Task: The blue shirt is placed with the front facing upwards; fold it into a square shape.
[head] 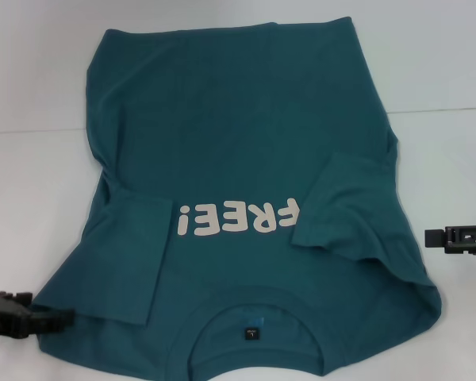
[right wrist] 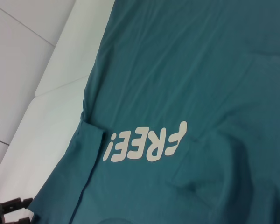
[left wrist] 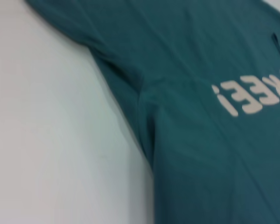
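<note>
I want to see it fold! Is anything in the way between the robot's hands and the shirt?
Nothing visible. The left gripper sits at the shirt's edge, the right gripper just beside it over bare table.

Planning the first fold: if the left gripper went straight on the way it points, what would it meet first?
Probably the blue shirt: the left gripper points at its near shoulder edge.

Left gripper [head: 59, 317] low at near-left edge; right gripper [head: 430, 236] at right edge, mid-height.
</note>
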